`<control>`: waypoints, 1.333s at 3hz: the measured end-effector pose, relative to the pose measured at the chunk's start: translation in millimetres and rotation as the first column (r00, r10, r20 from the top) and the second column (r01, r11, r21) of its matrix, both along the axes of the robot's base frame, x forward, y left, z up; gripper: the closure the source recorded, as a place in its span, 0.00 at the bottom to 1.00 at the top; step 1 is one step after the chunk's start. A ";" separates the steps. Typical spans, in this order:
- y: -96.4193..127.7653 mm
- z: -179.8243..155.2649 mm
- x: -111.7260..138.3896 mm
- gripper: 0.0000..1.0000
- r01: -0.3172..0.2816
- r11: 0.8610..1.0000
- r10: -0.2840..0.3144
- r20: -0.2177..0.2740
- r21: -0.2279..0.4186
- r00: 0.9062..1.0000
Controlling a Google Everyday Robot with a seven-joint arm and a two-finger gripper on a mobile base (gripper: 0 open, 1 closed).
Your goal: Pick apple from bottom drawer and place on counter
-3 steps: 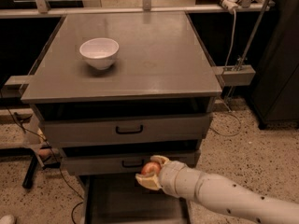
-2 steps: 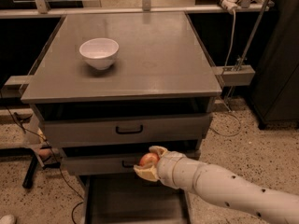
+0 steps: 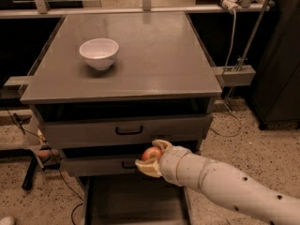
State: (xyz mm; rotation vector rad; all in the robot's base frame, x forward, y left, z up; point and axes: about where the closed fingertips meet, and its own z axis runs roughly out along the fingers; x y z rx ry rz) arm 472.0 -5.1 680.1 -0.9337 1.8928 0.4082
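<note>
Finding: over the last second the gripper point(image 3: 149, 156) had risen a little, carrying the apple point(image 3: 151, 153) up with it. Its two fingers were closed around the fruit, one above and one beneath. The apple was held in the air below the front edge of the counter point(image 3: 154, 55), level with the face of the middle drawer point(image 3: 93, 165). It was clear of the bottom drawer point(image 3: 131, 203), which stood pulled open as the lowest tier beneath the counter.

Assessment: the pick appeared complete and the lift under way. The placing step was not yet done. The apple remained well below the counter top, and the arm point(image 3: 225, 184) would probably have to draw outward past the counter's overhanging front edge before going up and over.

Count:
- Apples: one, in the grip.
- Bowls: one white bowl point(image 3: 99, 53), standing on the counter's far left part.
- Drawers beneath the counter: three. The top drawer point(image 3: 126, 130) and the middle drawer each showed a black handle.
- Arms: one, with one gripper.
</note>
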 end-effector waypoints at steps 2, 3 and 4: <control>-16.0 95.2 1.4 1.00 0.060 0.997 -0.053 0.129 -0.051 0.990; -14.2 134.5 11.3 1.00 0.067 0.995 -0.052 0.191 -0.076 0.980; -14.3 167.6 27.2 1.00 0.079 0.992 -0.054 0.237 -0.095 0.970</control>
